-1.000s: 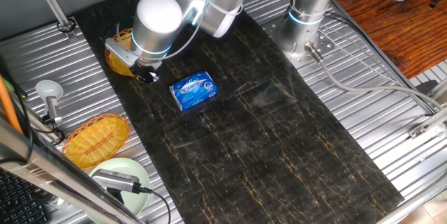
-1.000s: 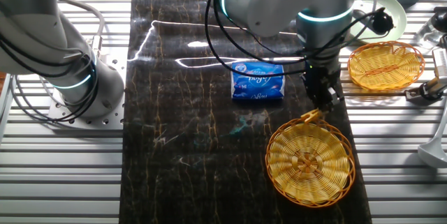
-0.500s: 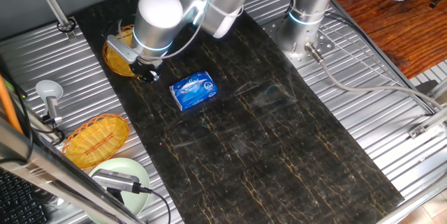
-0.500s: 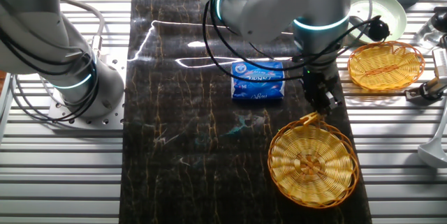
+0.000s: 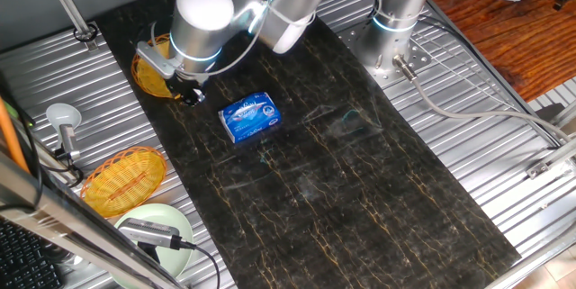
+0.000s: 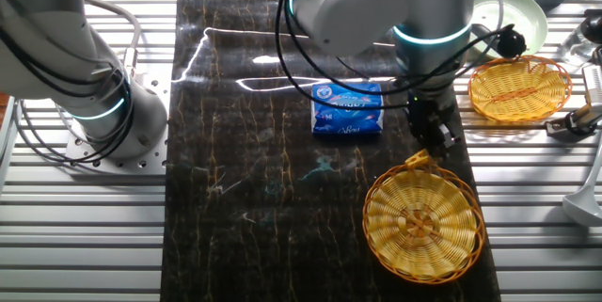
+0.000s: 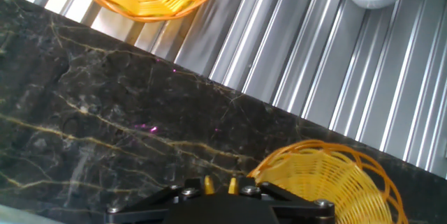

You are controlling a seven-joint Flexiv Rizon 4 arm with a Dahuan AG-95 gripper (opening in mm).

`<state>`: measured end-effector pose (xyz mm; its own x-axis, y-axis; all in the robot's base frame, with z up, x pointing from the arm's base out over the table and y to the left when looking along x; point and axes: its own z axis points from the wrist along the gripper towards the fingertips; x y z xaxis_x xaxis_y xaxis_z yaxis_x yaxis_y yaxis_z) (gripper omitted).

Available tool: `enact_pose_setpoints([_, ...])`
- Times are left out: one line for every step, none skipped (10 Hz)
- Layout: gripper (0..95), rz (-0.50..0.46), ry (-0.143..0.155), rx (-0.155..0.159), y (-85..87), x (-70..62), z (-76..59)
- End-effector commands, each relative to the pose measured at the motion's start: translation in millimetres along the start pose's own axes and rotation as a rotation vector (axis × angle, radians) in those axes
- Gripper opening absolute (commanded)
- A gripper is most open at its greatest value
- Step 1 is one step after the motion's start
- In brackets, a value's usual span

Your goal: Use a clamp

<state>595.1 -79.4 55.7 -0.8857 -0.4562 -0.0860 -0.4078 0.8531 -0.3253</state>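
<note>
My gripper (image 6: 438, 138) hangs over the dark marble mat, just beside the rim of a round wicker basket (image 6: 423, 225). The tiny yellow-orange tips of my gripper's fingers are at that rim. In the hand view the two tips (image 7: 207, 184) stick up between the black fingers of my gripper (image 7: 219, 185), which is nearly shut, with the basket (image 7: 328, 182) to the lower right. In one fixed view my gripper (image 5: 187, 97) is beside the basket (image 5: 148, 71).
A blue-and-white packet (image 6: 347, 109) lies on the mat left of the gripper, also in one fixed view (image 5: 251, 116). A second wicker basket (image 6: 519, 86) and a pale green bowl (image 6: 513, 20) sit on the ribbed metal table beyond. A second arm's base (image 6: 103, 104) stands at the left.
The wicker basket has slid a little away from the packet, with my fingertips at its rim. The gripper has stayed almost in place, still nearly shut.
</note>
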Motion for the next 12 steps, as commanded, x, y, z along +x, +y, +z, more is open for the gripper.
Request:
enact_pose_setpoints([57.0, -0.005, 0.003, -0.004, -0.6, -0.4, -0.1])
enact_pose_setpoints([57.0, -0.003, 0.010, -0.011, -0.4, -0.4, -0.7])
enact_pose_setpoints([57.0, 0.010, 0.028, -0.044, 0.7, 0.0, -4.1])
enact_pose_setpoints([57.0, 0.042, 0.044, -0.101, 3.9, 0.3, -13.4])
enact_pose_setpoints([57.0, 0.066, 0.056, -0.141, 7.5, 0.0, -22.7])
enact_pose_setpoints([38.0, 0.107, 0.065, -0.212, 16.1, -3.6, -38.9])
enact_pose_setpoints([19.0, 0.167, 0.065, -0.268, 25.4, -8.2, -50.8])
enact_pose_setpoints([0.0, 0.205, 0.062, -0.313, 33.5, -12.6, -60.6])
enact_pose_setpoints([0.0, 0.224, 0.064, -0.335, 40.6, -17.1, -67.1])
enact_pose_setpoints([0.0, 0.258, 0.074, -0.375, 47.3, -22.0, -71.0])
enact_pose_setpoints([0.0, 0.326, 0.095, -0.479, 60.3, -32.0, -74.7])
enact_pose_setpoints([0.0, 0.334, 0.103, -0.494, 68.4, -38.2, -77.1])
